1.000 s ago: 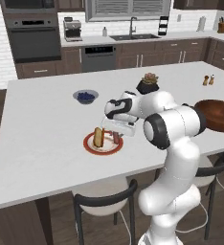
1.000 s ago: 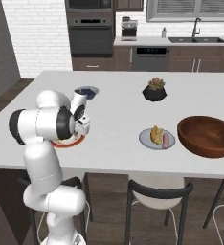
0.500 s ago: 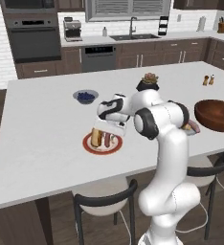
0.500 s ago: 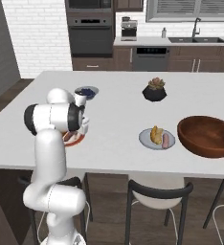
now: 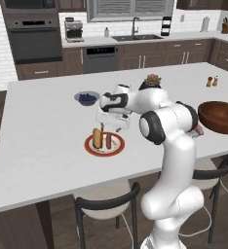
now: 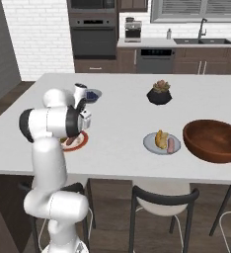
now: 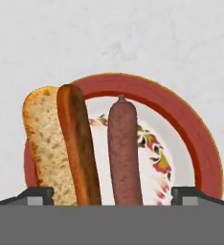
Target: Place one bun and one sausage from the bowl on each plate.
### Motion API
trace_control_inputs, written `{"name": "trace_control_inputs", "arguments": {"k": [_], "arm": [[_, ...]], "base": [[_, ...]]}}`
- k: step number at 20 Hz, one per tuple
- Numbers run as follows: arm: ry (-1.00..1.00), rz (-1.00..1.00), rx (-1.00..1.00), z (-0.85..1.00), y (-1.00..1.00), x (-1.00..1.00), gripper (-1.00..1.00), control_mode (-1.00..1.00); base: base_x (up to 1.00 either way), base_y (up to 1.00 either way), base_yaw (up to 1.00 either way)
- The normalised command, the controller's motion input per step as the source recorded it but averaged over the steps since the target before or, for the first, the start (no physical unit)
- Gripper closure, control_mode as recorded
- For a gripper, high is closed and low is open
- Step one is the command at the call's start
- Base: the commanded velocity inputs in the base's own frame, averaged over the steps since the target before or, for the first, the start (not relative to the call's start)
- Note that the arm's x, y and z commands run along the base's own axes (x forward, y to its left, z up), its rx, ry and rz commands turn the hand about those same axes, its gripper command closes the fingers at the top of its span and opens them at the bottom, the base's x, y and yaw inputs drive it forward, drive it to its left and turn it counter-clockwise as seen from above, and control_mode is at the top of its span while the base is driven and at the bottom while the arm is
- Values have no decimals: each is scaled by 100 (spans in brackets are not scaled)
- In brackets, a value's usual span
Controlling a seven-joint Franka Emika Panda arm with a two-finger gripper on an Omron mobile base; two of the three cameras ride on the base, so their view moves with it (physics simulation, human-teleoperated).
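The red-rimmed plate (image 7: 200, 143) lies right under my gripper (image 7: 111, 196), which is open, its tips spread wide and holding nothing. On that plate a toasted bun (image 7: 44, 143) and a dark sausage (image 7: 125, 153) lie side by side. From the left base view my gripper (image 5: 106, 127) hangs just above the plate (image 5: 117, 149), bun (image 5: 96, 138) and sausage (image 5: 108, 141). The light grey plate (image 6: 150, 144) carries a bun (image 6: 161, 139) and a sausage (image 6: 171, 145). Beside it stands the big reddish-brown bowl (image 6: 213, 141), seen too at the counter's right end (image 5: 222, 116).
A small blue-grey bowl of berries (image 5: 87, 98) sits behind the red-rimmed plate. A black plant pot (image 6: 159, 93) stands mid-counter and the shakers (image 5: 212, 81) far right. Stools (image 6: 162, 205) line the near edge.
The hand has stayed over the red-rimmed plate, and the arm's pose has barely changed.
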Motion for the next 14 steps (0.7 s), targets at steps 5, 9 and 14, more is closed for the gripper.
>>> {"name": "trace_control_inputs", "arguments": {"k": [5, 9, 14], "arm": [[-56, 0, 2, 100, -9, -100, -100, -100], [-66, 0, 0, 100, 0, -100, -100, -100], [-63, 0, 0, 100, 0, -100, -100, -100]], "base": [[0, 0, 0], [0, 0, 0], [0, 0, 0]]}}
